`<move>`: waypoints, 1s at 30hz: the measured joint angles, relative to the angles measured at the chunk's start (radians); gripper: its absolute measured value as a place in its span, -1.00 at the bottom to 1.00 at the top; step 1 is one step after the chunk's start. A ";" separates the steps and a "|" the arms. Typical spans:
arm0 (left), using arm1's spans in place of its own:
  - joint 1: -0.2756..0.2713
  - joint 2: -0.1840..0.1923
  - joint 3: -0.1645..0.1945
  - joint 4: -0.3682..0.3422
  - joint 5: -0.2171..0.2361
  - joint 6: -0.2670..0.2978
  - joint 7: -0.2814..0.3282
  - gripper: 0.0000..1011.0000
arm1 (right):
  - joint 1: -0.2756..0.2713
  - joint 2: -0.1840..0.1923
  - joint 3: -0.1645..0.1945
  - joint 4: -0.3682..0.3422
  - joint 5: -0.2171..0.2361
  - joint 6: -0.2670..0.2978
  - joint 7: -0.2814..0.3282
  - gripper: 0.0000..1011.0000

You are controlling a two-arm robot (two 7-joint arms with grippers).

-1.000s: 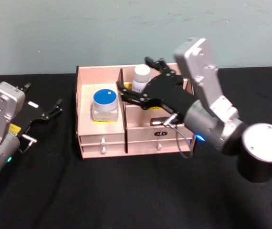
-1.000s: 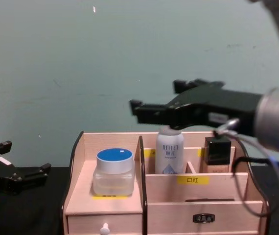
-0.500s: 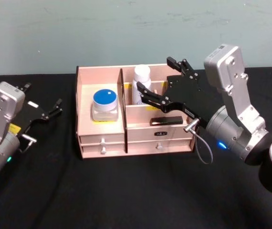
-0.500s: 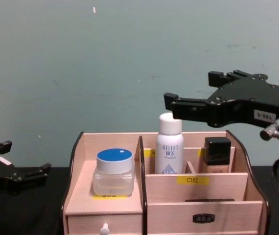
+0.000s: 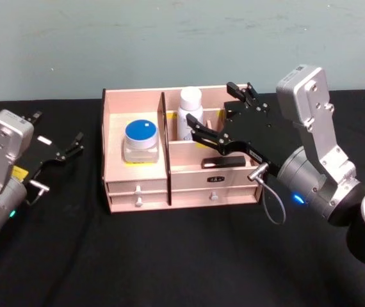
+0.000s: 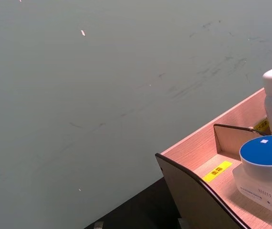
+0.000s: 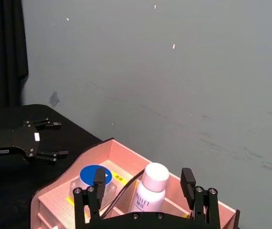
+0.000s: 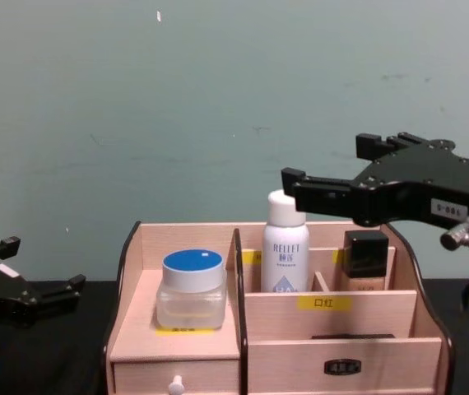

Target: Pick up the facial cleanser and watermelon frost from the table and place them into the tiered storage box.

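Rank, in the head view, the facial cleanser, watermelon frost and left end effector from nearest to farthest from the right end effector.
1. Facial cleanser, in the box's rear compartment beside it.
2. Watermelon frost, in the box's left compartment.
3. Left end effector, far left above the table.

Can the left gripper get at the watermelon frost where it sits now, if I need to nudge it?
Probably yes. The watermelon frost stands in the open-topped left compartment of the tiered storage box, nearest the open left gripper, with nothing above it. The box's side wall blocks a sideways approach, so come from above.
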 joint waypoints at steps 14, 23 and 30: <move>0.000 0.000 0.000 0.000 0.000 0.000 0.000 1.00 | -0.023 -0.005 0.033 -0.010 0.007 -0.003 -0.015 0.98; 0.000 0.000 0.000 0.000 0.000 0.000 0.000 1.00 | -0.040 -0.006 0.057 -0.013 0.015 -0.007 -0.025 0.98; 0.000 0.000 0.000 0.000 0.000 0.000 0.000 1.00 | -0.052 -0.007 0.068 -0.012 0.016 -0.009 -0.033 0.98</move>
